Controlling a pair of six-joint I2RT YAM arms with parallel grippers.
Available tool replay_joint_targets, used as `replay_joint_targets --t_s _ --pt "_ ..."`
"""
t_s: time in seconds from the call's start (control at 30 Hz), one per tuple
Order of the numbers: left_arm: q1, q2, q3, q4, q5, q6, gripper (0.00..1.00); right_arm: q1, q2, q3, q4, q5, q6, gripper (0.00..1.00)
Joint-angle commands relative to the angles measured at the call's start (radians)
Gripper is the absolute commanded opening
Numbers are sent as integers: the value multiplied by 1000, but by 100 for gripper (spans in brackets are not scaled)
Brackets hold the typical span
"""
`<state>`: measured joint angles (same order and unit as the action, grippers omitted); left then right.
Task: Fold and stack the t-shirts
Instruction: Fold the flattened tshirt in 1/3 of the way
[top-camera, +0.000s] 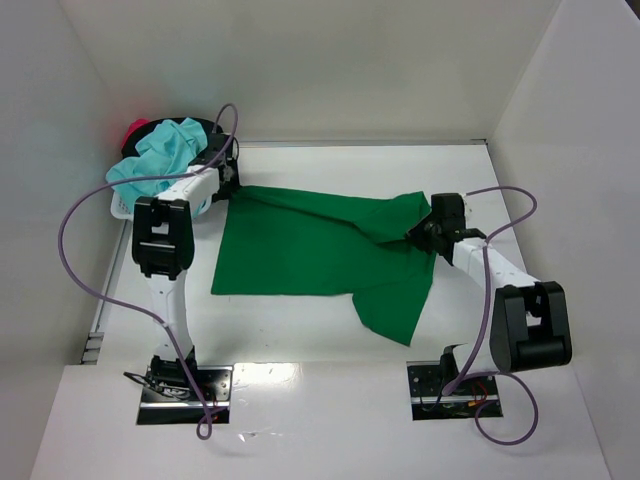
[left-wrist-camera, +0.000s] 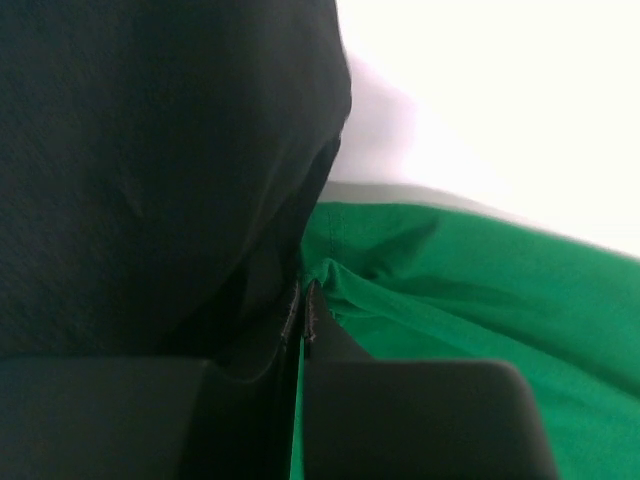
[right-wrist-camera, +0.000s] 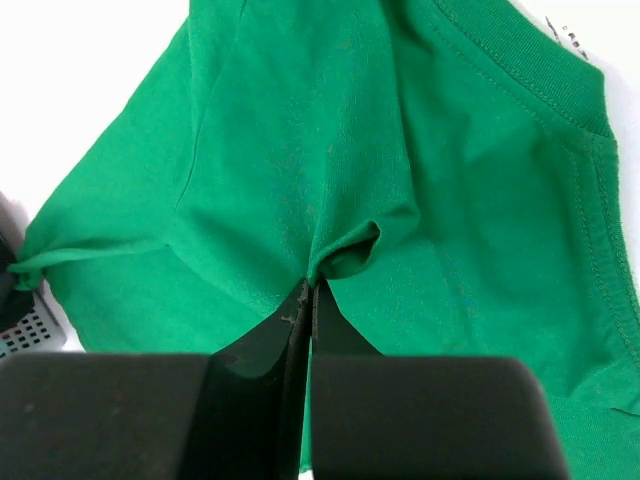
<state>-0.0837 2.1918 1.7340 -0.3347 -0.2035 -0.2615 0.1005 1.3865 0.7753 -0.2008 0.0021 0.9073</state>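
A bright green t-shirt (top-camera: 310, 250) lies spread across the middle of the table, one part hanging toward the near right. My left gripper (top-camera: 232, 186) is shut on the shirt's far left corner, and green cloth (left-wrist-camera: 480, 300) is pinched between its tips (left-wrist-camera: 303, 300). My right gripper (top-camera: 418, 233) is shut on a raised fold at the shirt's right side. In the right wrist view the fold (right-wrist-camera: 350, 245) bunches just above the closed tips (right-wrist-camera: 310, 292), with the ribbed collar (right-wrist-camera: 540, 75) at upper right. A turquoise t-shirt (top-camera: 165, 150), a black one (top-camera: 207, 130) and a red-pink one (top-camera: 135, 130) are heaped at the far left.
The heap of shirts sits in a small white basket (top-camera: 120, 208) against the left wall, right beside my left gripper. Dark cloth (left-wrist-camera: 150, 150) fills the left of the left wrist view. White walls enclose the table on the left, back and right. Purple cables loop off both arms.
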Motion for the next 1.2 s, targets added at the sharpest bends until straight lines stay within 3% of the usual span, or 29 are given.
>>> replay_joint_targets --t_s 0.0,0.27,0.73,0.93,1.17 --pt "10 -66 -48 0 12 -8 0 1 -32 2 3 38 15 0" --pt "10 -138 -163 0 12 -30 0 1 6 13 3 62 5 0" --pt "10 -260 -228 0 1 -41 0 -100 6 114 -25 44 -68 0" --pt "-1 -311 -263 -10 -86 -16 0 -131 17 171 -25 30 -99 0" --pt "-1 -250 -196 -10 -188 39 0 -131 66 202 -5 -8 -110 0"
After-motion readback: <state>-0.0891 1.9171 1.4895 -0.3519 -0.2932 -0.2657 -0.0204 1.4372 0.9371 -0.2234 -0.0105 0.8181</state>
